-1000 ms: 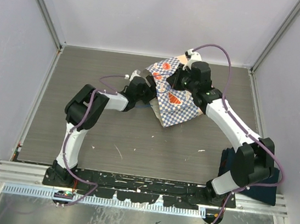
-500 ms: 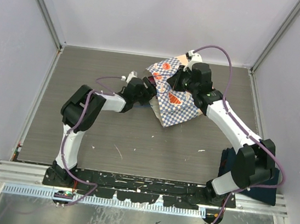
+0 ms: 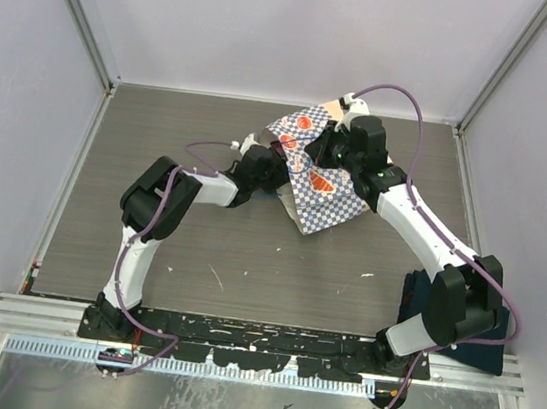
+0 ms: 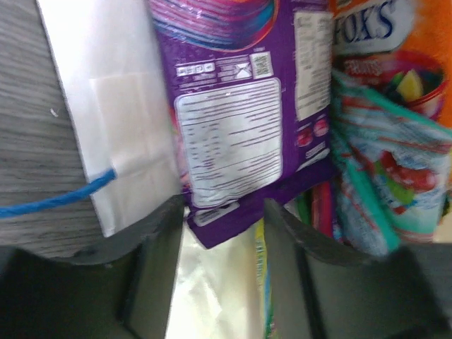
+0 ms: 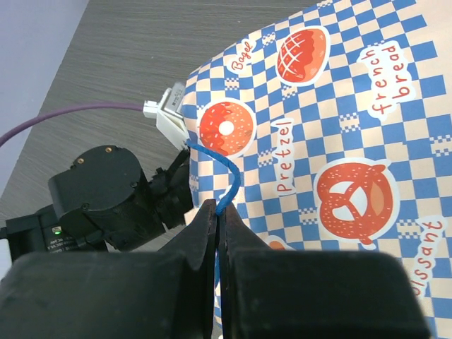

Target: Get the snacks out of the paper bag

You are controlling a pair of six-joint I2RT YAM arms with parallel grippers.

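The paper bag (image 3: 324, 189), checkered blue and white with bakery pictures, lies tilted at the back middle of the table. My right gripper (image 5: 217, 208) is shut on its blue cord handle (image 5: 229, 176) and holds the mouth up. My left gripper (image 4: 224, 212) reaches into the bag's mouth from the left, seen from above as the left gripper (image 3: 277, 161). Its jaws stand apart, with the lower corner of a purple snack packet (image 4: 226, 106) between the fingertips. A teal packet (image 4: 388, 169) and an orange packet (image 4: 424, 42) lie to the right of the purple one, inside the bag.
A dark blue cloth (image 3: 493, 344) lies at the table's right front, behind my right arm's base. The other blue cord (image 4: 49, 201) hangs over the bag's white inner wall (image 4: 120, 127). Grey walls close in the table on three sides.
My left gripper has pushed further right into the bag's mouth and its jaws have narrowed. The right gripper has kept its hold on the cord, almost still.
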